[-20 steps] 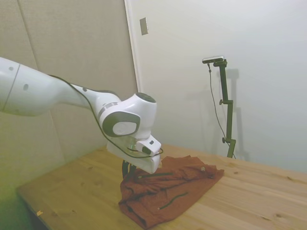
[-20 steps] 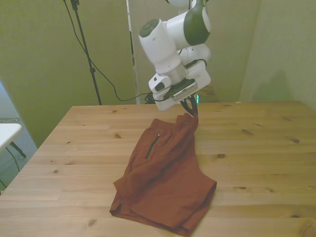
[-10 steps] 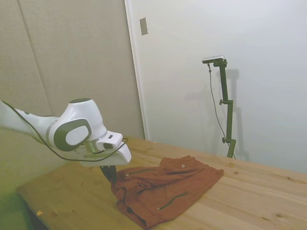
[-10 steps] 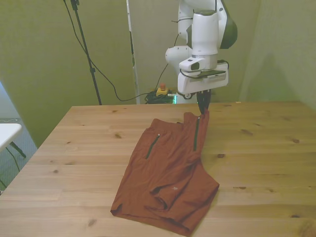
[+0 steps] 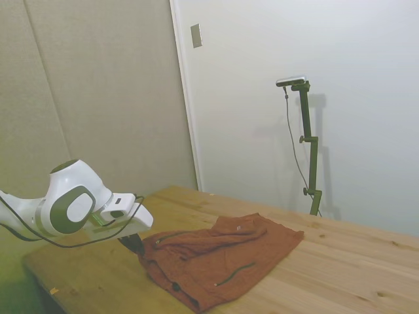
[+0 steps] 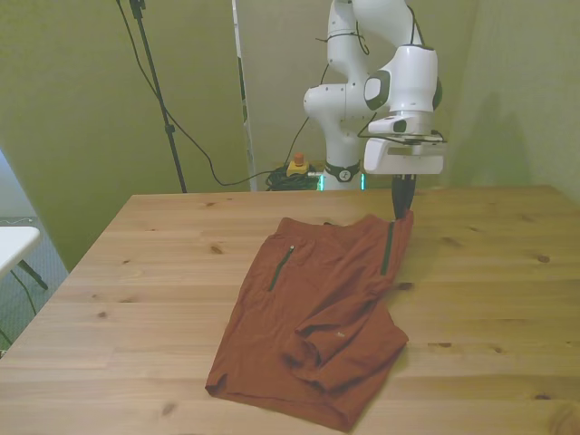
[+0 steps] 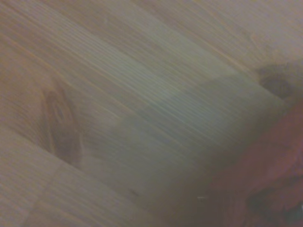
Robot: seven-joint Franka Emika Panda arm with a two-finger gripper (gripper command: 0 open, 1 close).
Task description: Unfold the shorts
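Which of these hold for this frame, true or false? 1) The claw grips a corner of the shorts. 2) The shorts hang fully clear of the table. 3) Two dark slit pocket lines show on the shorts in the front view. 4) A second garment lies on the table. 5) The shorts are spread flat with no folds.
1) True: the claw pinches the corner of the shorts at the front view's right.
2) False: most of the fabric rests on the table; only the gripped corner is raised.
3) True: one near the front view's left, one near the gripped corner.
4) False: only the shorts lie there.
5) False: the near part is bunched and folded over.
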